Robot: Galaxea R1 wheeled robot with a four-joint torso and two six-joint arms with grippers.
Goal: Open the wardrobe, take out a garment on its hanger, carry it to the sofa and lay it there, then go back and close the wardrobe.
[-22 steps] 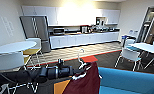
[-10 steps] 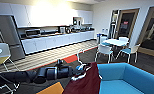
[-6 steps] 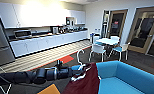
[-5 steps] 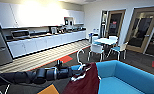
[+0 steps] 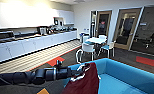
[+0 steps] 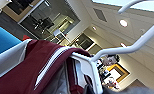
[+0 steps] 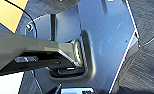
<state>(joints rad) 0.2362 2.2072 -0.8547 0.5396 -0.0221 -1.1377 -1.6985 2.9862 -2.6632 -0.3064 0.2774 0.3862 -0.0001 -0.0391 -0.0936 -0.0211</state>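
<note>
From the head view I note my left arm reaching in from the left with the jacket [image 5: 85,80] hanging off its end, the cloth in the air in front of the blue sofa [image 5: 123,75]. The left hand [image 5: 74,72] sits at the collar, but I cannot tell from that view or the left wrist view whether it is pinching the hanger or merely hooked under it. In the left wrist view the white hanger [image 6: 110,50] runs above the collar with the jacket [image 6: 38,72] slung below it and the sofa's blue cloth beside it. In my judgement the main risk is the jacket sliding off the hanger onto the floor, because its weight appears to hang from the hanger. A second risk is a maroon sleeve catching between arm and sofa. For the right hand, I cannot tell its state from the right wrist view. No container is in play here; the seat cushion of the sofa carries nothing that I can make out. The white chairs [image 5: 86,50] and round desk [image 5: 96,40] stand well apart behind.
</note>
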